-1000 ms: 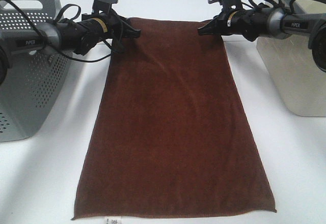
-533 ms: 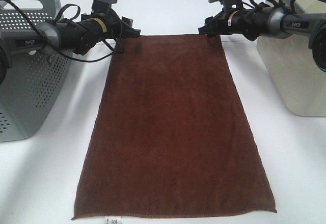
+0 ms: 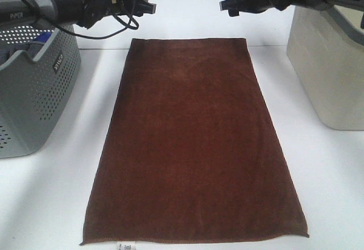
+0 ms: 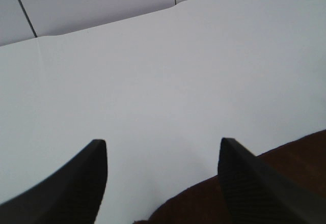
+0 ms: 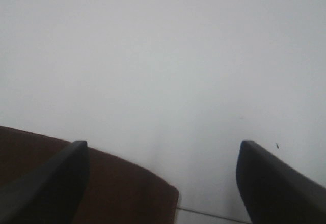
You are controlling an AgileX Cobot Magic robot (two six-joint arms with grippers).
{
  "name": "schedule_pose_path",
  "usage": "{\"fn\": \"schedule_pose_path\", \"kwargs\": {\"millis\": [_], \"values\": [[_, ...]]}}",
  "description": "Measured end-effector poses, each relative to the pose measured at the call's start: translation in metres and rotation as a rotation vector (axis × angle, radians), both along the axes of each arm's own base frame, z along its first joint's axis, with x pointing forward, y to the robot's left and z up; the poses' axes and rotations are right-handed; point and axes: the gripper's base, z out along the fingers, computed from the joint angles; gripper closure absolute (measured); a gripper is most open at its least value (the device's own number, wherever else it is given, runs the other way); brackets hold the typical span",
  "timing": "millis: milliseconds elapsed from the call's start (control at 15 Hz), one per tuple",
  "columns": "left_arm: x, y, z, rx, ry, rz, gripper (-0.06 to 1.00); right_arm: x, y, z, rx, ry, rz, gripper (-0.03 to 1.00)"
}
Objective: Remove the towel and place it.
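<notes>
The dark reddish-brown towel (image 3: 190, 142) lies flat and spread out on the white table, its small white tag (image 3: 126, 245) at the near edge. Above its far left corner hangs my left gripper (image 3: 149, 7), open and holding nothing. My right gripper (image 3: 226, 4) hangs above the far right corner, also open and empty. In the left wrist view the two fingers (image 4: 71, 188) stand wide apart with a towel corner (image 4: 204, 203) below them. The right wrist view shows the spread fingers (image 5: 46, 183) over a towel corner (image 5: 117, 193).
A grey perforated basket (image 3: 34, 91) stands at the left with something blue (image 3: 40, 37) inside. A beige bin (image 3: 327, 62) stands at the right. The white table (image 3: 318, 165) runs around the towel on all sides.
Both grippers let go of the towel's far corners, opened and rose. The far edge dropped and now lies flat on the table.
</notes>
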Motion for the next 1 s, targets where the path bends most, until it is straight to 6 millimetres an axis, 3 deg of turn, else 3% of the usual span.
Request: {"fn": "schedule_pose_path", "kwargs": {"millis": [267,467,733,1000], "values": [[-0.034,-0.012,0.057,0.117,0.237,0.089,0.33,-0.038,0.015,0.055,-0.096,0.193,-0.070,0.21],[-0.066,-0.007,0.105,0.171,0.368,0.161,0.33,-0.072,0.024,0.092,-0.133,0.342,-0.073,0.21],[-0.119,0.016,0.178,0.206,0.504,0.265,0.33,-0.121,0.023,0.133,-0.158,0.562,-0.071,0.21],[-0.162,0.036,0.230,0.198,0.527,0.304,0.33,-0.146,0.016,0.182,-0.139,0.490,-0.008,0.21]]}}
